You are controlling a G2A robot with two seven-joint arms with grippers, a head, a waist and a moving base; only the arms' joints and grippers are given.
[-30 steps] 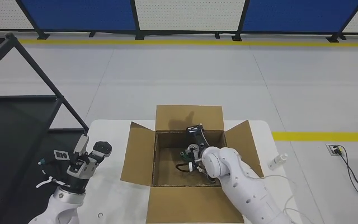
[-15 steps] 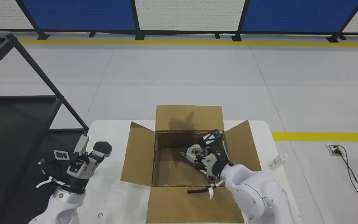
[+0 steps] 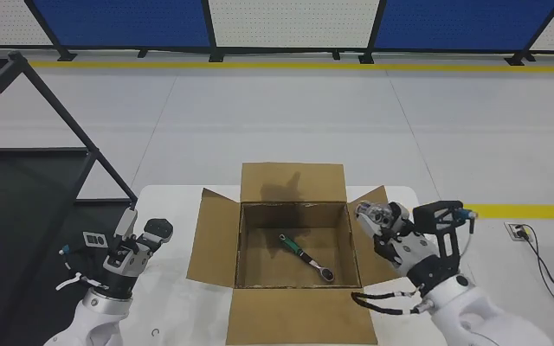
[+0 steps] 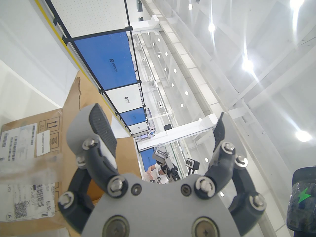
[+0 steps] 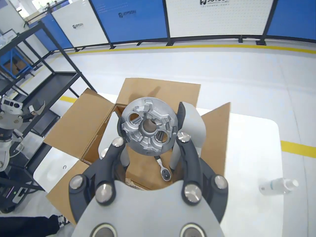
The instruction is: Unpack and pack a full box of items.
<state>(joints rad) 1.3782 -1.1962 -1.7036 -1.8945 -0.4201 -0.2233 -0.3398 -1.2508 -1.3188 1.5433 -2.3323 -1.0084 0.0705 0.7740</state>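
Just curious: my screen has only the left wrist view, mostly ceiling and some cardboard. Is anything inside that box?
Observer: Yes, a wrench with a green handle lies on the floor of the box.
Visitor: And the other arm?
Observer: The right gripper is shut on a round metal disc, above the box's right flap.
Visitor: Anything beside the box?
Observer: A small white bottle lies on the table, to the box's right.
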